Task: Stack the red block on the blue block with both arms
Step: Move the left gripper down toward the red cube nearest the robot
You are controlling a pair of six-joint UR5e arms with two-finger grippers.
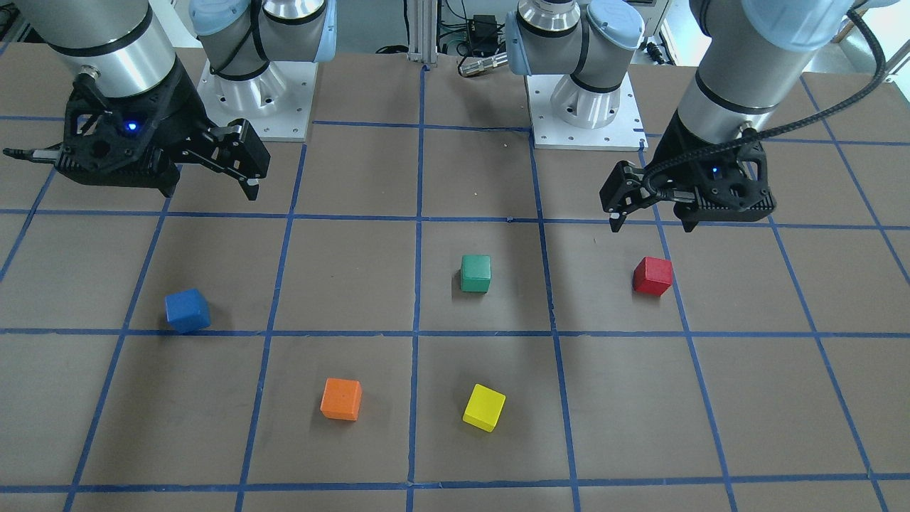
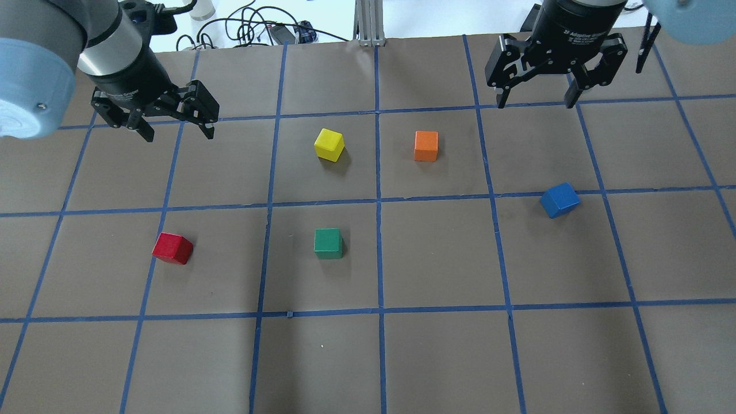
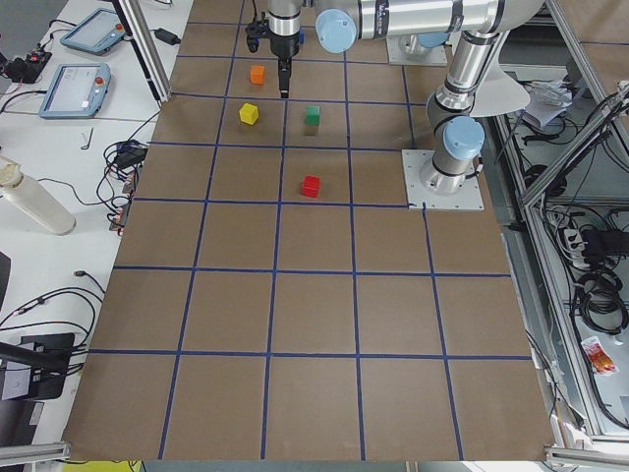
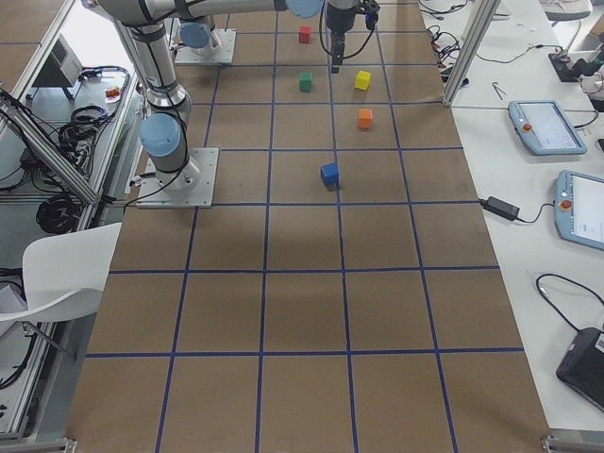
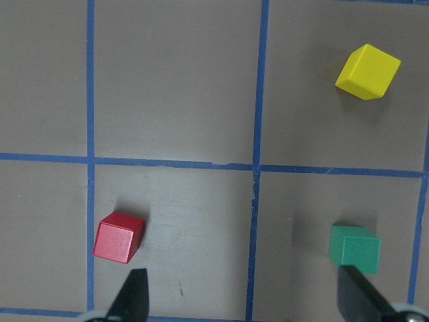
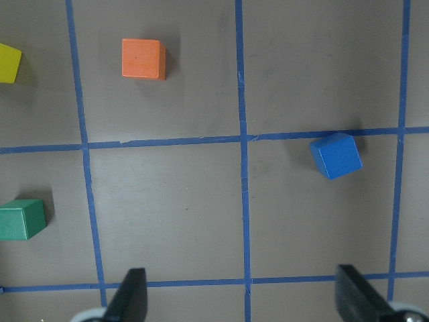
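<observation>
- Front-facing view: the left arm (image 1: 739,64) comes down on the view's right with its wrist close to vertical. The left tool (image 1: 652,223) hangs above the tabletop (image 1: 341,277), jaws spread and holding nothing. The red block (image 1: 652,276) lies on the tabletop near that tool, on the camera's side of it and clear of the jaws. On the view's left, the right arm (image 1: 106,43) also points down. The right tool (image 1: 211,190) is spread and empty. The blue block (image 1: 188,311) lies nearer the camera, turned askew, at a tape line (image 1: 284,332).
- Overhead view: both tools hang over the far part of the tabletop, jaws apart. The red block sits on the robot's left and the blue block on its right, each nearer the robot than its tool. The yellow block (image 2: 329,144), orange block (image 2: 426,146) and green block (image 2: 328,244) lie between them.
- Left side view: the red block lies nearer the camera than the other blocks in view.
- Right side view: the blue block is the nearest block and the red block the farthest.
- Left wrist view: the two jaws show at the bottom edge, set wide apart. The red block lies just above one, the green block just above the other.
- Right wrist view: the jaws are wide apart and the blue block lies askew, one corner at the tape line.
</observation>
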